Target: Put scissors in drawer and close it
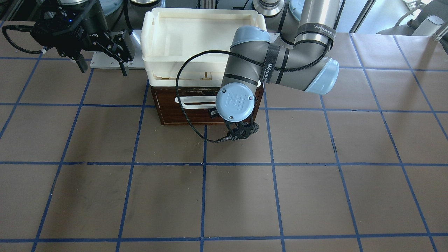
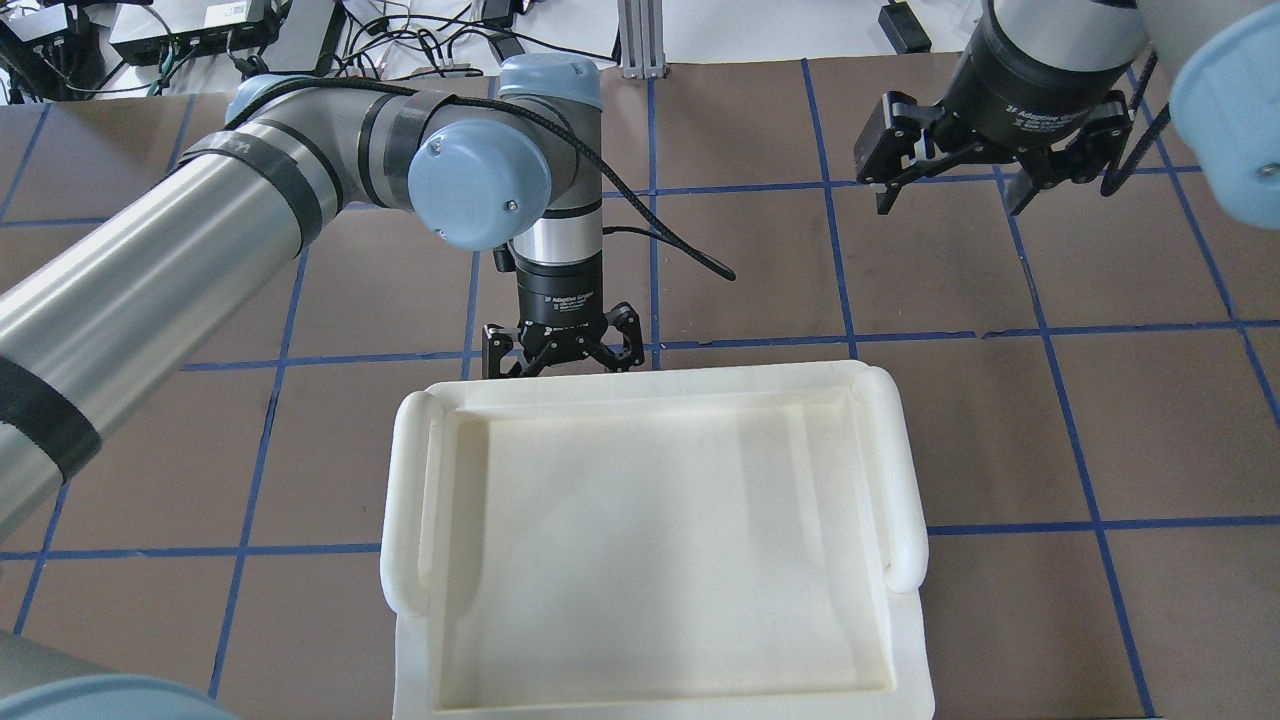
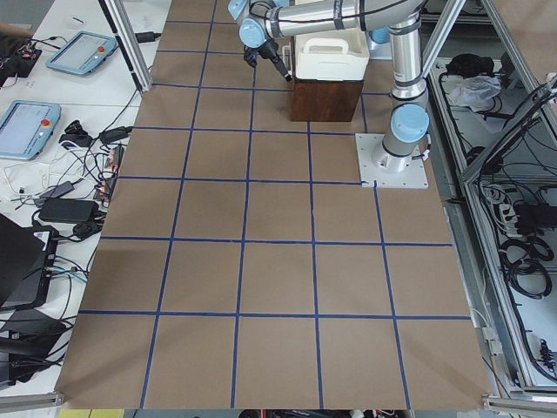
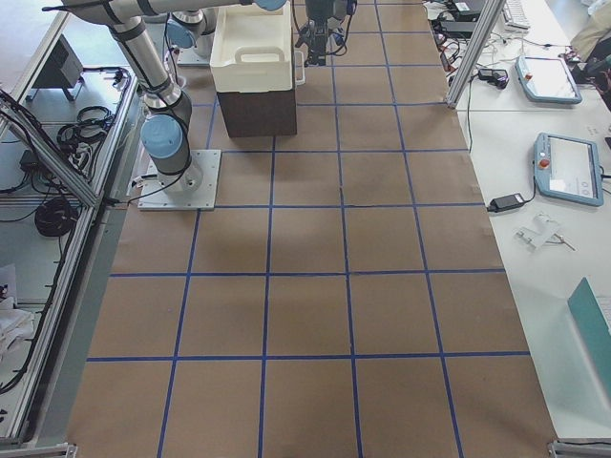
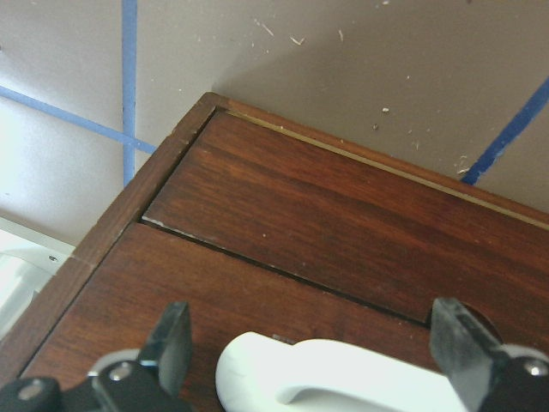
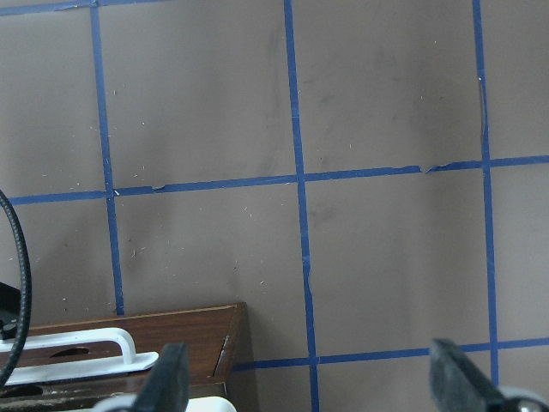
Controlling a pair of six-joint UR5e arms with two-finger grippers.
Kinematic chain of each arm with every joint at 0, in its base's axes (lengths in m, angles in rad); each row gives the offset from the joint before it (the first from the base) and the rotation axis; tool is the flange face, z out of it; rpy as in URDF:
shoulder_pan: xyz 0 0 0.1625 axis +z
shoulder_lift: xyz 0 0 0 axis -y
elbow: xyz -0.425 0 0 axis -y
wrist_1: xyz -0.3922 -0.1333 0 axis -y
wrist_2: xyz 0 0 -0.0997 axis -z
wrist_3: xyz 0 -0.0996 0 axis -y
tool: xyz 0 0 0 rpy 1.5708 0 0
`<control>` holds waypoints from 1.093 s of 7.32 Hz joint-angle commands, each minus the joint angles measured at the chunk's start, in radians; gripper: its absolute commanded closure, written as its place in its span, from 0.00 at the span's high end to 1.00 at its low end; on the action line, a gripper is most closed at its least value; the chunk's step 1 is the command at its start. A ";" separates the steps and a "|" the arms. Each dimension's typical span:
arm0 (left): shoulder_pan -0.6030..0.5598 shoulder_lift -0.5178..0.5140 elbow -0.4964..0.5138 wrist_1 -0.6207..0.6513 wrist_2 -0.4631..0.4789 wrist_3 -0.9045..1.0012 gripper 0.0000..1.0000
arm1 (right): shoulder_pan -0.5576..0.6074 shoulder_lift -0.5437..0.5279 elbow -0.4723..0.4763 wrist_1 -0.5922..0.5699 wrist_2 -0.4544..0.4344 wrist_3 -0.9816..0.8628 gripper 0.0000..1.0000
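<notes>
Left gripper: open. In the left wrist view its two black fingers stand on either side of one end of the white plastic bar handle, which lies between them. Contact between fingers and handle cannot be confirmed.

Wide shallow drawer with dark brown wooden front: pushed in, its front level with the wooden cabinet around it. It sits directly beneath the cream plastic tray, which rests on top of the cabinet. The drawer interior is hidden.

Right gripper: wide open and holding nothing. It hangs above the brown surface with blue tape grid, well apart from the drawer and off to the cabinet's side on the robot's right.

Left arm: bent over the tray, with its wrist in front of the drawer front.
</notes>
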 commanded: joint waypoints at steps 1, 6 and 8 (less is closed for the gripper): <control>0.011 0.004 0.021 0.023 0.011 0.016 1.00 | 0.000 0.000 0.000 0.000 0.000 0.000 1.00; 0.082 0.072 0.191 0.183 0.054 0.335 1.00 | 0.000 0.000 0.000 0.000 0.000 0.000 1.00; 0.164 0.134 0.219 0.206 0.060 0.457 1.00 | 0.000 0.000 0.000 0.000 0.000 0.000 1.00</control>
